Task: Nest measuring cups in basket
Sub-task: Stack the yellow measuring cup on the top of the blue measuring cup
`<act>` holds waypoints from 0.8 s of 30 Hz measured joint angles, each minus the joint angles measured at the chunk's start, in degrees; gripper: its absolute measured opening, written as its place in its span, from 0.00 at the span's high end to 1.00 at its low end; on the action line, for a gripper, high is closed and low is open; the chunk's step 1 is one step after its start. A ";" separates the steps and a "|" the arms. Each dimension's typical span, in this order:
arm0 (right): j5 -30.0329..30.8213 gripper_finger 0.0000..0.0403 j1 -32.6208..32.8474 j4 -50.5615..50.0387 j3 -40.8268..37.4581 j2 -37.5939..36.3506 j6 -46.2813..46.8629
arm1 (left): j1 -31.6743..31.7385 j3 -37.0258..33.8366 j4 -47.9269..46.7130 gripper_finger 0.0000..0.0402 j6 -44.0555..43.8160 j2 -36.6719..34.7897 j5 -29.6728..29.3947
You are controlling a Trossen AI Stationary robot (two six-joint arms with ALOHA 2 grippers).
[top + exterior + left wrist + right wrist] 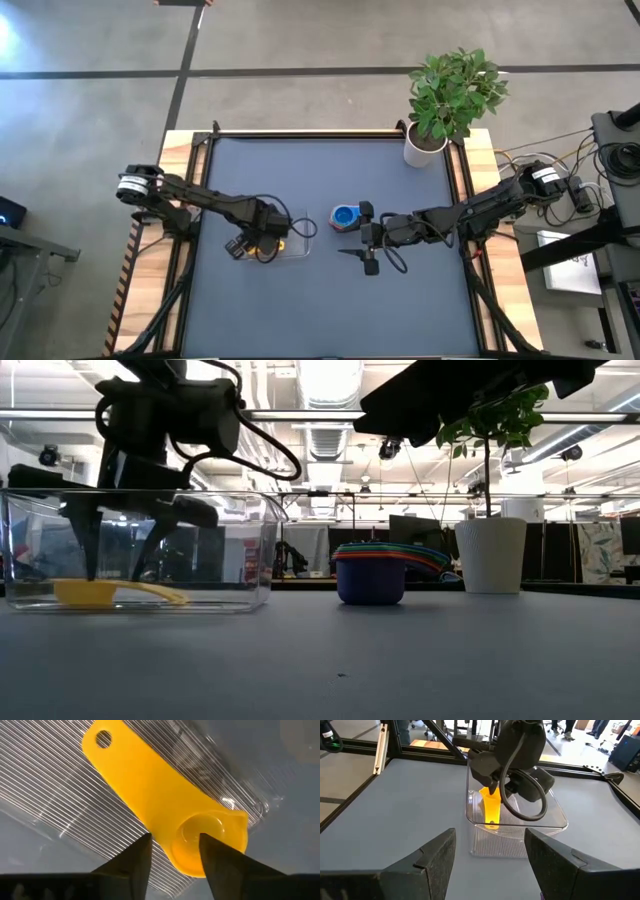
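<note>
Hovering, left fingers (pixel 135 862): parted, one each side of the yellow cup's (pixel 210 842) bowel end where handle meets bowl; neither pad clearly pressing, nothing lifted.
Left gripper (pixel 262 238): reaches down into the basket (pixel 300 245), tips just above the floor; low view shows both fingers straddling the cup (pixel 85 592), gap visible.
Yellow cup: flat on the ribbed basket floor, bowl up, handle with its hang hole pointing away from the fingers; in the right wrist view it sits under the left gripper (pixel 495 787) as a yellow strip (pixel 491 809).
Basket: clear bin on the blue table (pixel 300 190), left of centre; only the yellow cup seen in it (pixel 265 550).
Right fingers (pixel 437 857): spread well apart, nothing between them.
Right gripper (pixel 366 238): over the table centre, just beside the stack, pointed toward the basket, holding nothing.
Stack (pixel 346 217): remaining cups nested together on the table between the two grippers, blue one (pixel 370 582) innermost, handles of orange, green, red and purple fanned to one side in the low view; apart from the basket.
Plant (pixel 455 90): in a white pot (pixel 491 555) at the far right corner of the table, well away from both arms.
Room: desks and ceiling lights behind the table in the low view.
</note>
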 joint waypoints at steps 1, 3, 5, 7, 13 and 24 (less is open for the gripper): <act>0.00 0.44 0.00 0.02 0.00 0.00 0.00 | 0.07 0.00 0.39 0.66 -0.05 0.00 0.14; 0.00 0.44 0.00 0.00 -0.04 0.00 0.00 | 0.54 -0.05 0.97 0.74 -0.11 0.05 1.24; 0.00 0.44 0.00 0.00 -0.04 0.00 0.00 | 1.18 -0.15 2.19 0.83 -0.37 0.11 2.70; 0.00 0.44 0.00 0.01 -0.04 0.00 0.00 | 1.65 -0.33 3.06 0.91 -0.50 0.11 3.44; 0.00 0.44 0.00 0.02 -0.04 0.00 0.01 | 1.91 -0.56 2.90 0.99 -0.01 0.02 3.85; -0.02 0.44 0.00 0.04 -0.09 0.00 0.02 | 1.99 6.85 -5.83 1.00 -0.05 -3.35 -0.28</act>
